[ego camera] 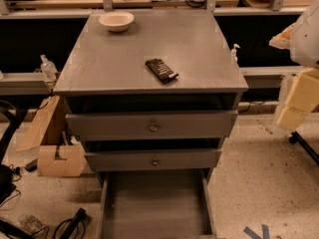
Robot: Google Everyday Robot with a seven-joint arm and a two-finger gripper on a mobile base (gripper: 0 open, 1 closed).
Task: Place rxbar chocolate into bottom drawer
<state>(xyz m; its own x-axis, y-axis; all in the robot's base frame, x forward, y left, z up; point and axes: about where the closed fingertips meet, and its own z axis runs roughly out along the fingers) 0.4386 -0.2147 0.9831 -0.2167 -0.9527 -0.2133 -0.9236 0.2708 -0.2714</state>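
- rxbar chocolate [161, 70]: lies flat on the grey cabinet top [114, 59], right of centre and near the front edge, turned at an angle. Black wrapper; the print is too faint to read.
- gripper [295, 108]: at the far right edge of the view, level with the cabinet top and off to its side, well apart from the bar. Only pale cream blocks show, the rest is cut off by the frame. Cannot tell whether it is released or clenched. Nothing visibly in it.
- White arm shell [308, 31] above the gripper, also cropped at the right edge.
- bottom drawer [154, 203]: pulled far out toward the camera, with the plain grey floor and both side walls in view. Its front end is cut off by the lower frame edge, and its back end is hidden under the middle drawer.
- top drawer [129, 126] and middle drawer [124, 159]: each has a round knob and stands slightly out, with a dark gap above it. Insides are not visible.
- white bowl [116, 20]: at the back left of the cabinet top, well apart from the bar. Contents cannot be made out.
- cardboard pieces [57, 158]: leaning beside the cabinet on the left.
- clear bottle [47, 67] on the left ledge and small pump bottle [234, 51] behind the right corner, partly hidden.
- dark cables [65, 225] on the speckled floor at lower left, cut off at the frame edges.
- blue tape mark [256, 231] on the floor at lower right, partly cropped.
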